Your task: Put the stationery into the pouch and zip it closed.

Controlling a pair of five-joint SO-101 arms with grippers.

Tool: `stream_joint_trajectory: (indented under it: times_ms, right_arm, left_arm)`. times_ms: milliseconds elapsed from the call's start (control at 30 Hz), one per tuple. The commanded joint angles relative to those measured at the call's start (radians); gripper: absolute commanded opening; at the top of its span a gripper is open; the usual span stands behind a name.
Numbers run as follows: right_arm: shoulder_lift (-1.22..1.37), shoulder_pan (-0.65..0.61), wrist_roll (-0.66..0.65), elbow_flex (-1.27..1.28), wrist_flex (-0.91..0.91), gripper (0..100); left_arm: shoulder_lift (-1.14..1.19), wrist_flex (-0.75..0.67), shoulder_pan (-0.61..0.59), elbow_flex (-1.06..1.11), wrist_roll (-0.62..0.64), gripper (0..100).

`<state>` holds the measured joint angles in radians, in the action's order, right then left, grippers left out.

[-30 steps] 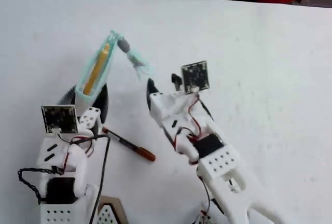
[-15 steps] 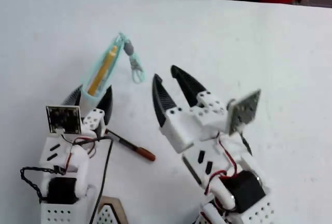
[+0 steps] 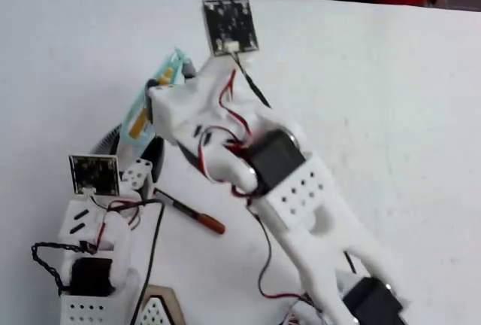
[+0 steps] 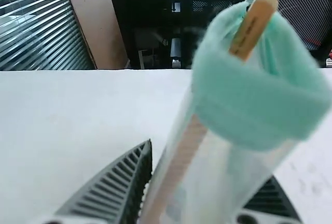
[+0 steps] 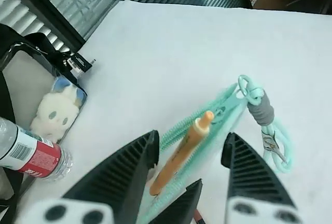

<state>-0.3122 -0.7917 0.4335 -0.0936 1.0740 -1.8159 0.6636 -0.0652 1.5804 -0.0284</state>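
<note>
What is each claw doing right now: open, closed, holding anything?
Left gripper: closed, holding the pouch.
Right gripper: open, holding nothing, over the pouch.

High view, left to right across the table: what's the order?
left arm's camera board → pouch → right arm's camera board. The marker is left out because it overlaps the pouch sideways.
</note>
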Motion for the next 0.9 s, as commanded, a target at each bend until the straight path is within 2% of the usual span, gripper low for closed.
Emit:
stream_joint_trajectory:
  times_ms: [0, 400, 633, 867]
  right_arm:
    - [0.082, 0.012, 0.031, -0.152, 0.054, 19.7]
    - [0.130, 0.033, 0.061, -0.186, 0.074, 19.6]
    - [0.131, 0.033, 0.057, -0.183, 0.047, 3.8]
    - [0.133, 0.033, 0.058, -0.183, 0.047, 12.5]
  left_arm:
    - [-0.002, 0.000, 0.007, 0.003, -0.006, 24]
    - [-0.002, 0.000, 0.007, 0.005, -0.009, 24]
    - [-0.002, 0.000, 0.007, 0.005, -0.009, 24]
    - [-0.002, 0.000, 0.007, 0.005, -0.009, 24]
